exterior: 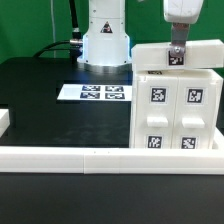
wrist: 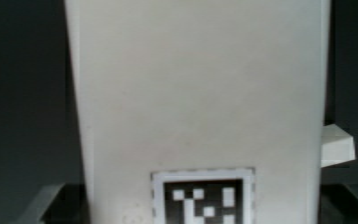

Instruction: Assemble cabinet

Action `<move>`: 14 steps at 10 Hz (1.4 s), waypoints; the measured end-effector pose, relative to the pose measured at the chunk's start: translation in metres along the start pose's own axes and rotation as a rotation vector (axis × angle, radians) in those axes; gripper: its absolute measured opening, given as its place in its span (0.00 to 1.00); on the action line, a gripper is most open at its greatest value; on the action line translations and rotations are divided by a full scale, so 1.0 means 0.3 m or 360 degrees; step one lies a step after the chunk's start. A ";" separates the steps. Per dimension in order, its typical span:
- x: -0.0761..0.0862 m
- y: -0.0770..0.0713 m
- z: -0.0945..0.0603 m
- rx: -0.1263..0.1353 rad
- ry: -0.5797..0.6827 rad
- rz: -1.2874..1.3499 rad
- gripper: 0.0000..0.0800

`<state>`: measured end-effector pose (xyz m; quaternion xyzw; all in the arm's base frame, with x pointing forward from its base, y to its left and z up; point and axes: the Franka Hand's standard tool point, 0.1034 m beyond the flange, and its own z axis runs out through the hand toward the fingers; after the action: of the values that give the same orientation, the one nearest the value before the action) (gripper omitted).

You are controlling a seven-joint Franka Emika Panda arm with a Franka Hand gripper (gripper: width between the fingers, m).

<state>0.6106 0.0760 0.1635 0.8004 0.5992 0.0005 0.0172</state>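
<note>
the cabinet [exterior: 178, 110] is stood on the bench [exterior: 40, 100] at the exterior view's right, set against the long white rail [exterior: 70, 155], presumably so that it is braced. the gripper [exterior: 176, 58] is placed over its top panel [exterior: 205, 57], jaws either side; the panel is clamped.

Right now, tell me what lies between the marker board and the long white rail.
Nothing but bare black table lies between the marker board and the white rail, as the exterior view shows. The cabinet stands aside, at that view's right.
</note>
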 end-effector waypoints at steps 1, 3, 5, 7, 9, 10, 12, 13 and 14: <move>-0.001 0.000 0.000 0.0000 0.0000 0.0020 0.70; -0.001 0.000 0.000 0.0001 0.0000 0.0249 0.70; -0.001 0.000 0.001 0.0001 0.0000 0.0435 0.70; -0.001 -0.001 0.002 0.0000 0.0001 0.0677 0.70; 0.001 0.000 0.003 -0.0004 0.0009 0.1017 0.70; 0.001 0.000 0.003 -0.0002 0.0009 0.1156 0.70; 0.000 0.001 0.000 0.0002 0.0006 0.1449 0.70; 0.002 0.000 0.001 0.0001 0.0007 0.1548 0.70; 0.005 -0.001 0.003 0.0001 0.0006 0.1696 0.70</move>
<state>0.6106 0.0776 0.1625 0.9938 0.1096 0.0103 0.0133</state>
